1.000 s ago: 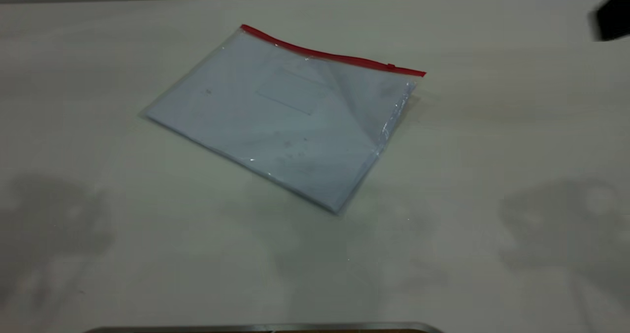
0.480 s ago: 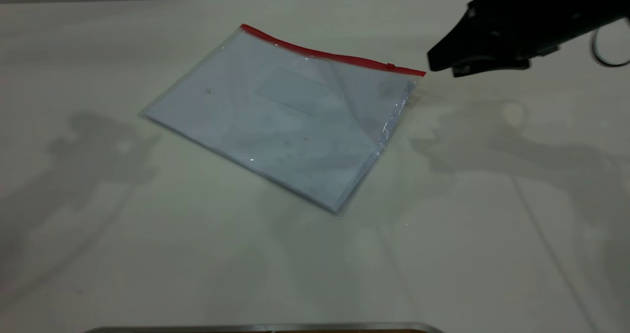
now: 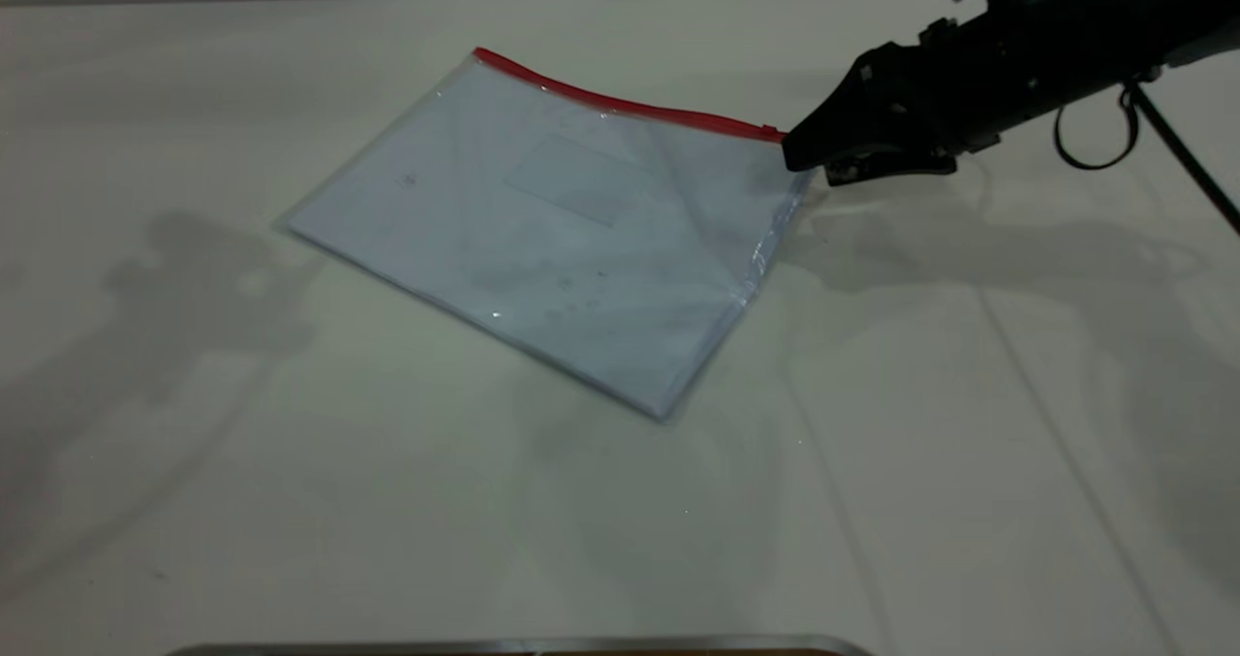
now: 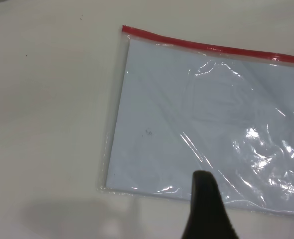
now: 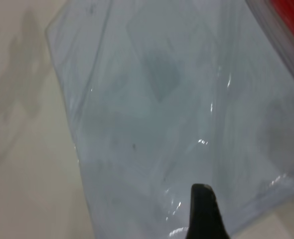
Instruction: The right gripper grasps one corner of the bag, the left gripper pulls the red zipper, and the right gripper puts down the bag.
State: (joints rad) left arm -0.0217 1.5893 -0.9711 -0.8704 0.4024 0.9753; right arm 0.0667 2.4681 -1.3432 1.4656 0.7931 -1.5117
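Observation:
The clear bag with white paper inside lies flat on the table, its red zipper along the far edge. The small slider tab sits near the strip's right end. My right gripper has its tip over the right-end corner of the red strip and hides it. In the right wrist view the right gripper hangs over the bag, with the red zipper at the frame's edge. My left gripper is out of the exterior view; it is held high, off to the side of the bag.
The bag lies on a pale table. A metal edge runs along the table's near side. The right arm's cable loop and thin rod hang at the far right.
The right arm has come in from the far right and moved left and down until its tip covers the bag's right red corner. The bag has not shifted.

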